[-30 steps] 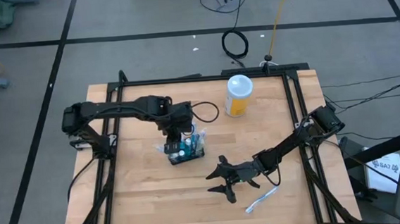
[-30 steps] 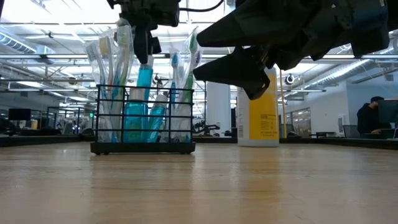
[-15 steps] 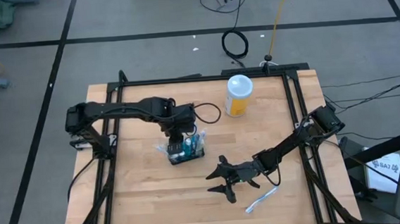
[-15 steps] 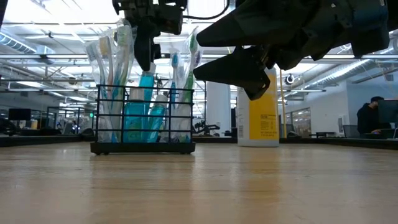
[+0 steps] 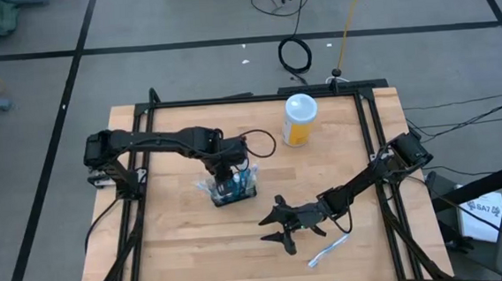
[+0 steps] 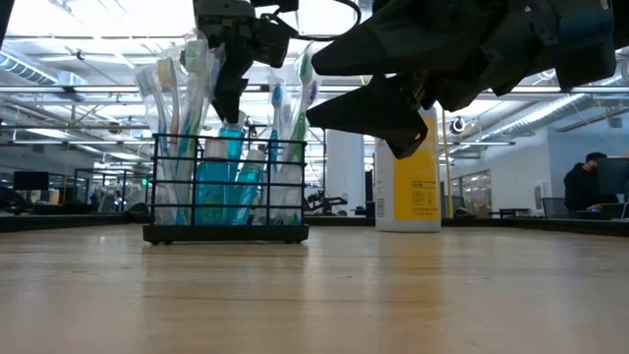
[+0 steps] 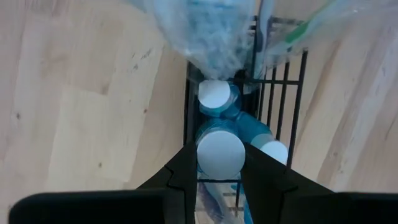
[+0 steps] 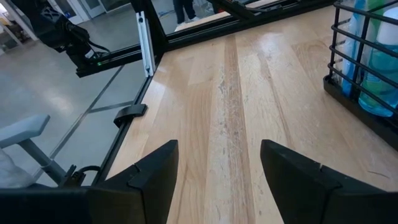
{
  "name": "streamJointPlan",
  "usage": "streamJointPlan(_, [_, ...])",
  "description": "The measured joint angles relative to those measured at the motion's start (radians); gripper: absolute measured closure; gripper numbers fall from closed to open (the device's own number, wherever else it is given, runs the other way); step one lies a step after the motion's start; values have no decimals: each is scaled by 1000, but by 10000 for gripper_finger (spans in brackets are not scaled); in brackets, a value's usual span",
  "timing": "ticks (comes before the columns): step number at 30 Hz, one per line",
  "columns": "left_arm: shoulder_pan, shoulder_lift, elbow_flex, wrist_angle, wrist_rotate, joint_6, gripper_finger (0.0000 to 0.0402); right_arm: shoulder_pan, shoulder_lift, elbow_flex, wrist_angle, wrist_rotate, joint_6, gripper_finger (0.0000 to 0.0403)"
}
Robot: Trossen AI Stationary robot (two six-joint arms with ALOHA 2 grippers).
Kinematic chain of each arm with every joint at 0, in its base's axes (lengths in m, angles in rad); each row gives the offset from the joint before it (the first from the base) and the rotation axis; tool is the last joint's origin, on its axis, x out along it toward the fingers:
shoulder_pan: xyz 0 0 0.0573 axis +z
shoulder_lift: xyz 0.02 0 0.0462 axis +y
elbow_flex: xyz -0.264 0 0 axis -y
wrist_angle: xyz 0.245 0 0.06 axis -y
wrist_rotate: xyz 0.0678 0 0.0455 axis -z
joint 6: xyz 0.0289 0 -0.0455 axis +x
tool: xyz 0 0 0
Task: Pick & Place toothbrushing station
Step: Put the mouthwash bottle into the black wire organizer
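Note:
The black wire basket [image 5: 237, 193] stands on the table left of centre. It holds several blue-and-white toothbrushes [image 6: 177, 93], bristles up, and teal tubes with white caps [image 7: 214, 96]. My left gripper [image 5: 229, 167] is right above the basket, shut on one teal tube [image 6: 226, 162]. My right gripper [image 5: 279, 227] is open and empty, above the table near the middle of its near half. One toothbrush [image 5: 328, 251] lies flat on the table in front of it, near the front edge. My left gripper pinches the teal tube between its two fingers [image 7: 186, 171], just under the white cap [image 7: 221, 151] at the tube's top end. The fingers come from above, pointing down with a slight tilt. The tube stands upright inside the basket, among the other tubes.
A yellow bottle with a white lid [image 5: 300, 119] stands at the far middle of the table. Black frame rails [image 5: 376, 149] run along the table's edges. Bare wood lies at the near left and the far right of the table.
My left gripper has gone down and a little toward the table's right edge, tipping slightly. The teal tube it holds has sunk deeper into the basket. My right arm has kept still.

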Motion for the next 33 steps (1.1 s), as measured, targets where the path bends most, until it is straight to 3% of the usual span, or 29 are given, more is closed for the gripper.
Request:
streamJointPlan(13, [-63,0,0,-1,-114,-251,304,0,0,0,1,0,0,185])
streamJointPlan(33, [-79,0,0,-19,-131,-366,302,0,0,0,1,0,-5,186])
